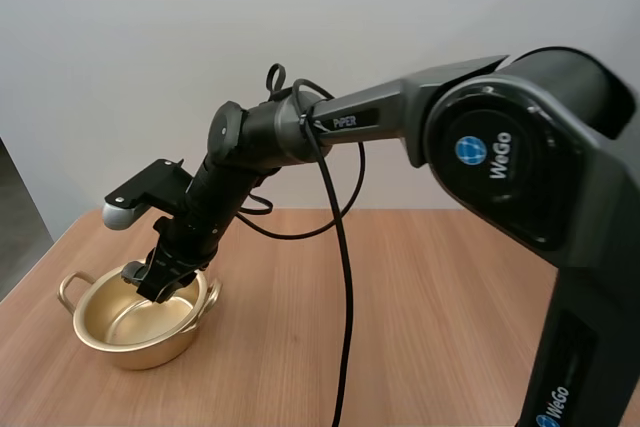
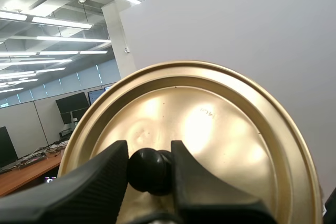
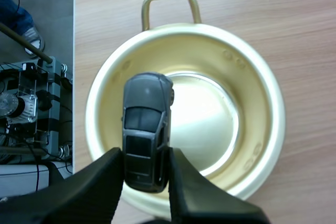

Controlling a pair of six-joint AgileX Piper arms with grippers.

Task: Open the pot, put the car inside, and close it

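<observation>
I see a wooden table (image 1: pixel 450 287), light brown with a rounded corner. A plain white wall (image 1: pixel 150 47) stands behind it. Down past the table's edge there is grey floor (image 3: pixel 52 9), a person's shoe (image 3: pixel 31 38) and blue trouser leg (image 3: pixel 11 6), and a metal box of wires (image 3: pixel 31 108).

Right gripper (image 3: pixel 146 155): fingers (image 3: pixel 102 184) pinch the grey toy car (image 3: pixel 145 119) by one end.
Car: over the pot's opening.
Pot (image 3: pixel 265 93): gold, lidless, on wooden worktop (image 3: pixel 299 19).

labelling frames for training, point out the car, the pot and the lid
car (image 3: pixel 143 137), right wrist view, middle of its top
pot (image 3: pixel 257 103), right wrist view, on its inner wall
lid (image 2: pixel 210 129), left wrist view, on its golden face
</observation>
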